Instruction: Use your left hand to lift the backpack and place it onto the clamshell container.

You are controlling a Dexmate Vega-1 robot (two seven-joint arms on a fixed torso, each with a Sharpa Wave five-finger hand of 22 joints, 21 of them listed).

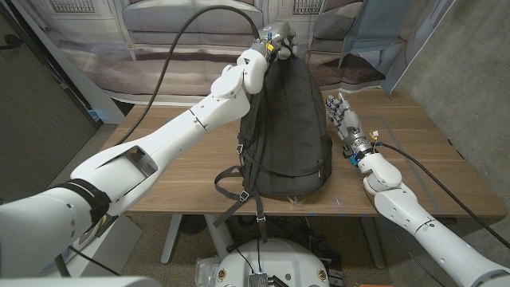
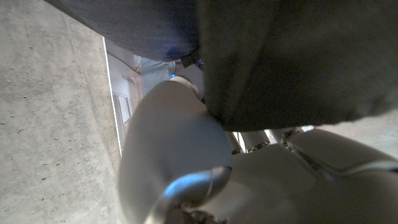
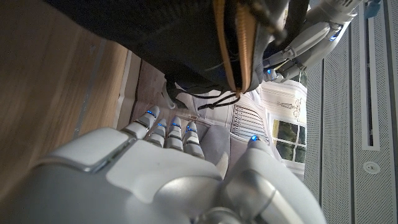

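Left robot hand grips the black backpack by its top — bag upright.
Backpack stands mid-tabletop; right robot hand at its 3 o'clock, released, fingers apart.

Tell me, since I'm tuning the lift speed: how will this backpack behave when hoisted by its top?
Likely floppy: the black backpack will hang from the left hand and may sag at its base. Its loose straps trail over the table edge and may swing or snag. Weight is hard to judge.
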